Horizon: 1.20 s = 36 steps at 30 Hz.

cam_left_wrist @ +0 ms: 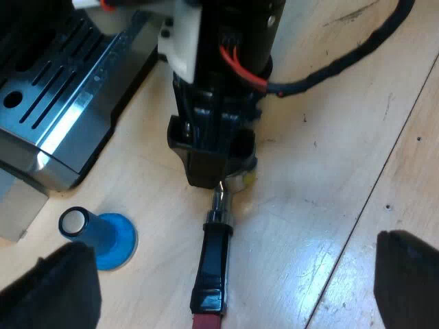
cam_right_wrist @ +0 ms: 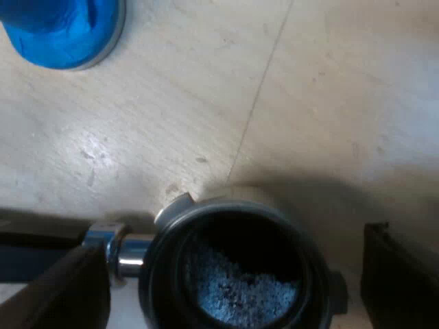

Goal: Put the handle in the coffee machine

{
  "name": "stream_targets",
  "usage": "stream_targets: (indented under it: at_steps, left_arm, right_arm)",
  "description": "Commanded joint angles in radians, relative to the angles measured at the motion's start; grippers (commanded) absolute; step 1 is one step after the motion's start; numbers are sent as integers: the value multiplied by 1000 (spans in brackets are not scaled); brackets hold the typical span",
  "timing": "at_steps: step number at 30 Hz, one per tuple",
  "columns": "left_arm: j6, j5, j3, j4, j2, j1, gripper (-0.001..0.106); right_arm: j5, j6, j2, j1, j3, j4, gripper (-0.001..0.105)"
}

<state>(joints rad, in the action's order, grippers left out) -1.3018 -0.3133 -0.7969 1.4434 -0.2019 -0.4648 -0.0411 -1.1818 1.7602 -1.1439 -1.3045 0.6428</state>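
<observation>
Fingers (cam_left_wrist: 65, 288) of the left gripper (cam_left_wrist: 233, 281) stood wide apart, holding nothing, near the holder (cam_left_wrist: 211, 257), which lay on the table (cam_left_wrist: 329, 137) with its red end at six o'clock. The right gripper (cam_right_wrist: 230, 284) straddled the basket (cam_right_wrist: 240, 291) at twelve, fingers (cam_right_wrist: 401, 274) spread either side, not clamped. The tamper (cam_left_wrist: 99, 236) stood at the holder's nine o'clock, machine (cam_left_wrist: 62, 103) at eleven.

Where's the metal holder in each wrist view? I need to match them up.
Left wrist view: holder lies on the table, head under the right end effector, near the blue tamper.
Right wrist view: its basket with grounds sits between that end effector's fingers.
Shared landmark: the blue tamper.
</observation>
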Motion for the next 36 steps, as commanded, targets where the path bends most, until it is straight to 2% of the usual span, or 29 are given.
stream_targets:
  at_steps: [1,14,28,31,33,35,36]
  left_arm:
    - [-10,-6,-6,-6,4,-1,81]
    - [-10,-6,-6,-6,4,-1,81]
    - [-10,-6,-6,-6,4,-1,81]
    - [-10,-6,-6,-6,4,-1,81]
    - [-10,-6,-6,-6,4,-1,81]
    - [-10,-6,-6,-6,4,-1,81]
    - [-10,-6,-6,-6,4,-1,81]
  right_arm:
    - [7,-10,11,4,-7,-4,76]
    - [64,-11,54,4,-7,-16,76]
    - [74,-13,72,4,-7,-18,75]
    - [74,-27,72,4,-7,-18,67]
    - [74,-27,72,4,-7,-18,56]
    - [71,-29,72,4,-7,-22,40]
    - [71,-30,72,4,-7,-24,36]
